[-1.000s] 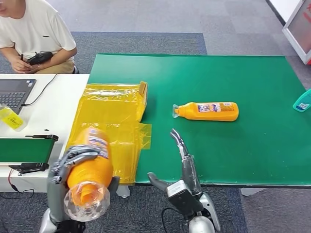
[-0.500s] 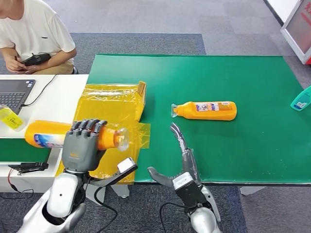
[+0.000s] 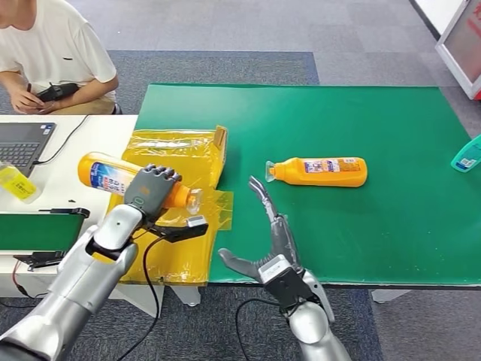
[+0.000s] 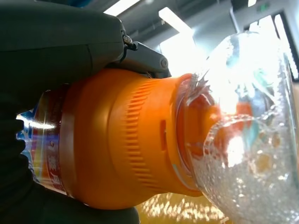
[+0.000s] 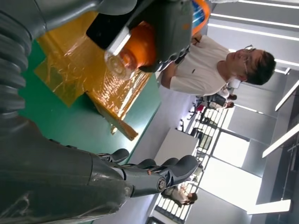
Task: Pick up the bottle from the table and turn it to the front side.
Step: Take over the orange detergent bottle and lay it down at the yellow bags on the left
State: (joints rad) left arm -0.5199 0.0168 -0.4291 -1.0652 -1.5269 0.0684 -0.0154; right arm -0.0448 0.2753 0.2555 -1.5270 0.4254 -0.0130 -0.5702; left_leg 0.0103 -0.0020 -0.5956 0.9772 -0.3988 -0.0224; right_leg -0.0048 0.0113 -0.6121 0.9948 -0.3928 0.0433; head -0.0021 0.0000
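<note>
Orange bottle gripped in left hand, held above yellow plastic sheet at the green mat's left edge. Lying roughly level, clear cap toward the robot's right, blue-labelled base toward the white table. Fingers wrapped over the neck end; in the left wrist view, cap and ribbed orange shoulder close up, dark fingers across the body.

Right hand empty, fingers spread and pointing forward over the mat's near edge, thumb out to the side. Seen in the right wrist view with fingers straight, the left hand and its bottle above the sheet.

Second orange bottle lying on its side mid-mat, cap toward the sheet, well apart from both hands. Teal object at the mat's far right edge, cut off by the frame.

Laptop on the white table, a cable running from it; small yellow packet just beside. Dark-framed green panel near the table's front edge. Seated person in a white shirt beyond the table, holding a black device. Red-and-white board on the floor at far right.
</note>
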